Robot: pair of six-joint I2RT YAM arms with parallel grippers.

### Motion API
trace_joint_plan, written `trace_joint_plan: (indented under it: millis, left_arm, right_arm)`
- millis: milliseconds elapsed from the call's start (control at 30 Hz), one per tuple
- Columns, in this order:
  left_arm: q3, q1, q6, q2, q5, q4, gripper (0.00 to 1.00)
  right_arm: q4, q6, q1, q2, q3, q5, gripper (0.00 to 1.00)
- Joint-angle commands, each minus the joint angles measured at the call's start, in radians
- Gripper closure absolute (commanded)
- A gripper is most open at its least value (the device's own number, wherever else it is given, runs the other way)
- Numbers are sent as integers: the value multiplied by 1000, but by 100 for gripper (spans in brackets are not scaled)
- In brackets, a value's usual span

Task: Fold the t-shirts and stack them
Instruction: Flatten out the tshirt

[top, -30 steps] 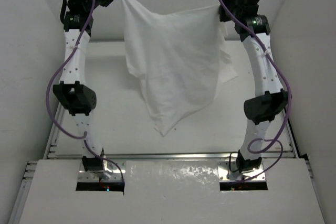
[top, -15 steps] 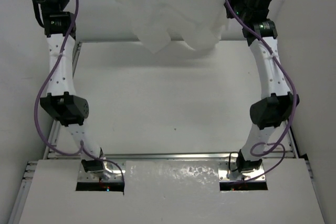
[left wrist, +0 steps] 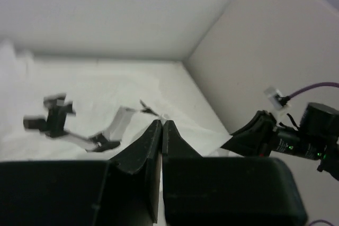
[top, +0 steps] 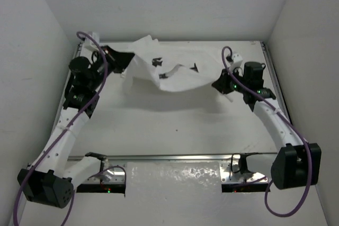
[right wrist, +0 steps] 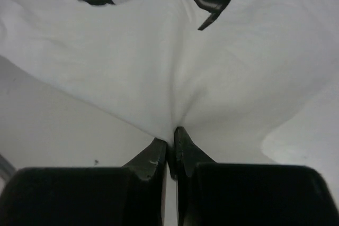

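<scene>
The left end effector (top: 129, 60) is clenched, its two black fingers pressed together on the left edge of a white t-shirt (top: 177, 75). In the left wrist view the fingertips (left wrist: 152, 132) meet with no gap, with thin fabric at their tips. The right end effector (top: 216, 84) is likewise clamped, on the shirt's right edge. In the right wrist view the cloth gathers into creases that run down into the pinch.

The t-shirt stretches between the two end effectors at the far end of the white surface (top: 175, 125). It sags in the middle and is crumpled toward the left, with a soft shadow beneath it. Several small black marks (top: 157, 62) show on the fabric.

The left arm (top: 71, 120) reaches forward along the left side, the right arm (top: 275, 117) along the right. White walls (top: 175, 3) enclose the surface.
</scene>
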Motion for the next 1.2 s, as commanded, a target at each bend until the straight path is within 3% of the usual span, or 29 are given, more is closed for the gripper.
trace_joint_plan:
  millis: [0, 67, 100, 133, 167, 200, 233, 333, 400, 433, 467, 567, 600, 667, 700, 800, 933, 1033, 1067, 1167]
  left_arm:
    - [-125, -24, -175, -104, -244, -240, 100]
    - [-295, -36, -249, -219, -187, -271, 84]
    - [-353, -56, -255, -257, -163, -285, 71]
    - [-455, -62, -243, -334, -85, -302, 43]
    - [-496, -71, -238, -372, -54, -323, 23]
    - [-537, -74, -244, -417, -22, -343, 15]
    - [-601, -78, -264, -504, 50, -348, 11]
    - [-598, -88, -287, -622, -21, -410, 9]
    - [-556, -90, -284, -599, -112, -426, 9]
    - [-550, -91, -287, -574, -196, -405, 16]
    - [-547, -91, -295, -542, -231, -383, 17]
    - [-475, -90, -316, -321, -351, -333, 17]
    - [-409, -90, -313, -173, -377, -323, 16]
    - [-329, -90, -292, -13, -382, -325, 13]
    - [-241, -93, -277, 138, -390, -354, 12]
    - [-97, -90, -296, 369, -526, -494, 8]
    - [-155, -101, -333, 433, -581, -481, 9]
    - [-255, -101, -335, 435, -588, -406, 12]
    - [-271, -101, -330, 464, -574, -373, 14]
    - [-303, -102, -309, 526, -508, -357, 40]
  right_arm:
    - [29, 117, 14, -88, -155, -109, 89]
    - [25, 205, 16, -125, -235, -134, 53]
    - [23, 228, 16, -157, -327, -120, 38]
    - [6, 241, 16, -235, -362, -97, 29]
    - [-1, 251, 16, -283, -420, -42, 26]
    - [-15, 259, 17, -327, -430, -42, 21]
    - [-65, 274, 16, -385, -412, 52, 5]
    - [-136, 303, 16, -345, -352, 217, 1]
    - [-141, 311, 16, -245, -276, 245, 1]
    - [-138, 317, 17, -125, -221, 263, 1]
    - [-127, 316, 16, -68, -190, 270, 1]
    - [-68, 314, 21, 115, -107, 314, 1]
    - [-58, 313, 24, 166, -82, 314, 1]
    - [-132, 305, 36, 326, 19, 385, 5]
    - [-143, 313, 42, 356, 24, 415, 7]
    - [-100, 334, 88, 395, -30, 417, 9]
    - [-69, 328, 215, 401, -82, 501, 10]
    - [-100, 348, 215, 456, -64, 500, 10]
    - [-97, 353, 215, 465, -65, 495, 10]
    - [-97, 397, 215, 501, -88, 480, 10]
